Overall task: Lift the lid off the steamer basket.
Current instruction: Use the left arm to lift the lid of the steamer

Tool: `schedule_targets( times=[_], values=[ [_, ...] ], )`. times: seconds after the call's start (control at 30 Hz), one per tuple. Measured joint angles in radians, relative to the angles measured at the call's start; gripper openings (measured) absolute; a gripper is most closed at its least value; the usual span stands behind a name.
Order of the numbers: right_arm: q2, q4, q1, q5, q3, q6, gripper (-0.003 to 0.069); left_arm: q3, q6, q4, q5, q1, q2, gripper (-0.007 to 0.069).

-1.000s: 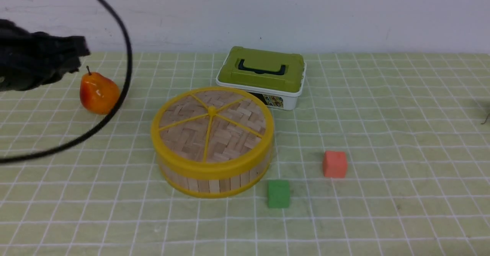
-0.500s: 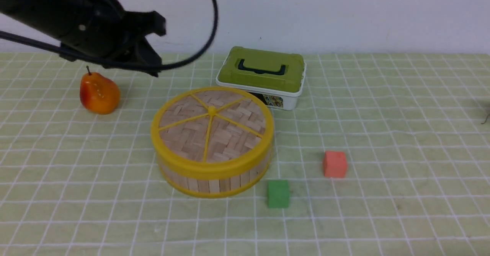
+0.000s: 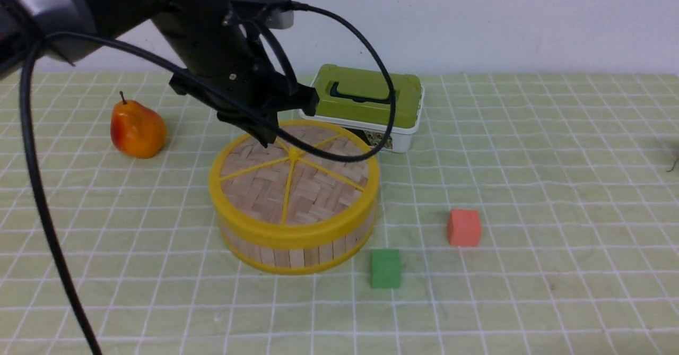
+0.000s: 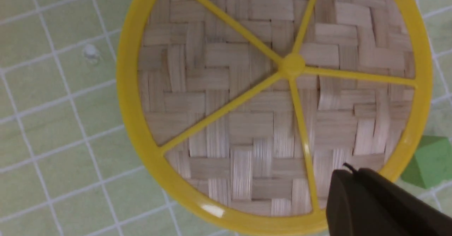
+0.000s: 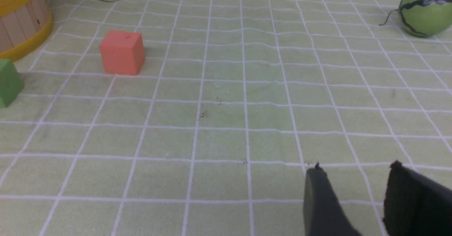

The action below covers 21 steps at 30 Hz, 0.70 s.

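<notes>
My left hand (image 3: 263, 135) hovers closed and empty over the far edge of the lid (image 3: 293, 177), which sits flush on the steamer basket (image 3: 297, 251) in the middle of the counter (image 3: 530, 158). The lid looks light and stiff, woven wood that may be a little brittle. I judge the thick yellow rim the firmest place to pinch, once I open. My right hand (image 5: 355, 174) hangs open, well apart. The counter is covered in checked green cloth, with a plain white wall behind. A green block (image 3: 385, 268) sits just beside the basket.
</notes>
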Motion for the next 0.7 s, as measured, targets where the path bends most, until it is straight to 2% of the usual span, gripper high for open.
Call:
schedule_targets(
  times=[0.23, 0.37, 0.5, 0.53, 0.57, 0.6, 0.63, 0.7],
  values=[
    [0.000, 0.000, 0.000, 0.000, 0.000, 0.000, 0.0241, -0.085, -0.022, 0.019, -0.070, -0.002, 0.081, -0.0013],
    [0.000, 0.000, 0.000, 0.000, 0.000, 0.000, 0.0241, -0.088, -0.076, 0.042, -0.130, -0.002, 0.113, 0.0021],
    [0.000, 0.000, 0.000, 0.000, 0.000, 0.000, 0.0241, -0.088, -0.102, 0.049, -0.171, -0.002, 0.135, 0.0174],
    [0.000, 0.000, 0.000, 0.000, 0.000, 0.000, 0.0241, -0.088, -0.103, 0.049, -0.172, -0.002, 0.135, 0.0192],
    [0.000, 0.000, 0.000, 0.000, 0.000, 0.000, 0.0241, -0.088, -0.104, 0.049, -0.177, -0.002, 0.141, 0.0246],
    [0.000, 0.000, 0.000, 0.000, 0.000, 0.000, 0.0241, -0.088, -0.104, 0.049, -0.177, -0.002, 0.143, 0.0264],
    [0.000, 0.000, 0.000, 0.000, 0.000, 0.000, 0.0241, -0.088, -0.104, 0.046, -0.177, -0.002, 0.151, 0.0337],
    [0.000, 0.000, 0.000, 0.000, 0.000, 0.000, 0.0241, -0.088, -0.104, 0.044, -0.177, -0.002, 0.157, 0.0363]
  ],
)
